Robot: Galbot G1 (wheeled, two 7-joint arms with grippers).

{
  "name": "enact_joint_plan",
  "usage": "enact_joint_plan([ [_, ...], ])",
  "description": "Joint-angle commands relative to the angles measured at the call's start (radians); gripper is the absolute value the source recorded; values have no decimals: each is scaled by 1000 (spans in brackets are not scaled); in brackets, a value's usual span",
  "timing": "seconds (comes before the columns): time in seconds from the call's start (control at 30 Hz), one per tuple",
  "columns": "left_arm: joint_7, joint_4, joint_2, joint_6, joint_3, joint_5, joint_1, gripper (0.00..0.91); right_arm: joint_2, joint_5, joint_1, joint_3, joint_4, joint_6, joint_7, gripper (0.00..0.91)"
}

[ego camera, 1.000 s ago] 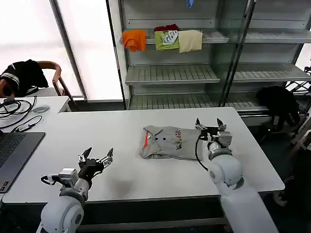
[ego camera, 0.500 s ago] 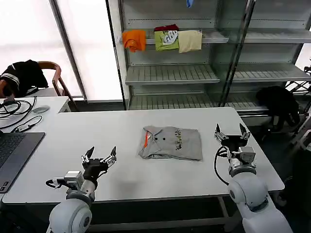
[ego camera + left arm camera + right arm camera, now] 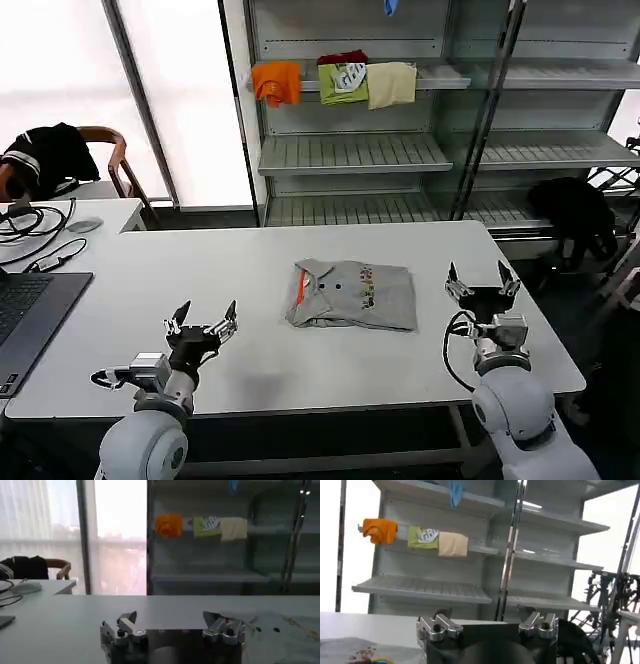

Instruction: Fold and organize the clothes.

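The folded grey T-shirt point(image 3: 351, 295) lies mid-counter point(image 3: 250, 375). The left hand point(image 3: 201, 328) and right hand point(image 3: 483, 290) hover beside it, fingers apart, holding nothing. A one-sided grasp could unfold the bundle or drag it askew.

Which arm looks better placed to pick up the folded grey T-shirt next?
Probably the right. The right gripper hovers open off the folded grey T-shirt's right edge, well above the table. The left gripper, also open, sits farther off across bare white table, nearer the robot.
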Motion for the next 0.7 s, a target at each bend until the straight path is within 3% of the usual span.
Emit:
enact_joint_plan([
  [0.03,7,9,-5,-18,-5,1,-2,907,-1,-10,-21,-1,-10,5,0,907],
  [0.27,22,29,-9,-74,-14,-10,-8,907,-4,-6,-25,-3,-13,6,0,907],
  [0.7,72,8,-1,-43,-27,27,-3,907,-2,-2,-19,-19,-30,15,2,907],
])
